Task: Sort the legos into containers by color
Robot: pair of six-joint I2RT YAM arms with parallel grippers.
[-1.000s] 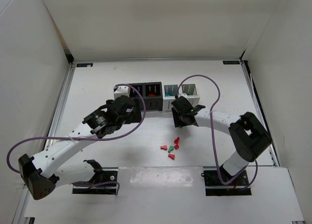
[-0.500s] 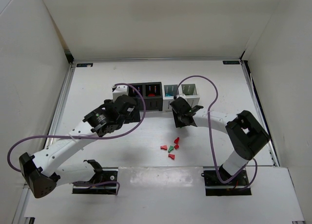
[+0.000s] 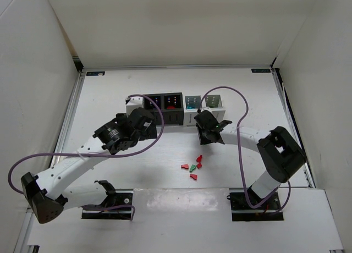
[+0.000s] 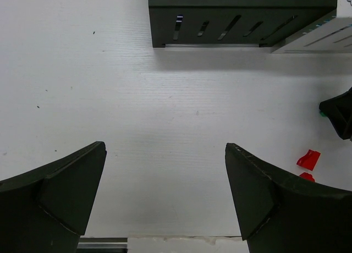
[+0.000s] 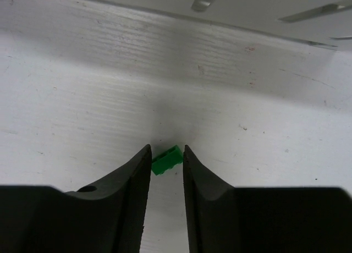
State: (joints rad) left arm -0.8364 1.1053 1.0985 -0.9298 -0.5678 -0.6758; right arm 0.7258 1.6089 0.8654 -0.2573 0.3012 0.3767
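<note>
Narrows the right gripper (image 5: 166, 149) from a second ago, pinching a tiny green plastic brick (image 5: 166, 160) askew near the table's (image 3: 110, 99) middle, just before white slotted bins (image 5: 247, 3). Holds left gripper (image 4: 165, 148) wide open, empty. Risks twisting brick loose.

On the table (image 3: 110, 99), toward 12 o'clock: containers (image 3: 174, 116) in a row. At the row's 6 o'clock, well apart: clustered legos (image 3: 192, 168). Near its 4 o'clock: right gripper (image 3: 208, 133), lone lego (image 5: 166, 160) between its fingers. At 8 o'clock: left gripper (image 3: 144, 125)
</note>
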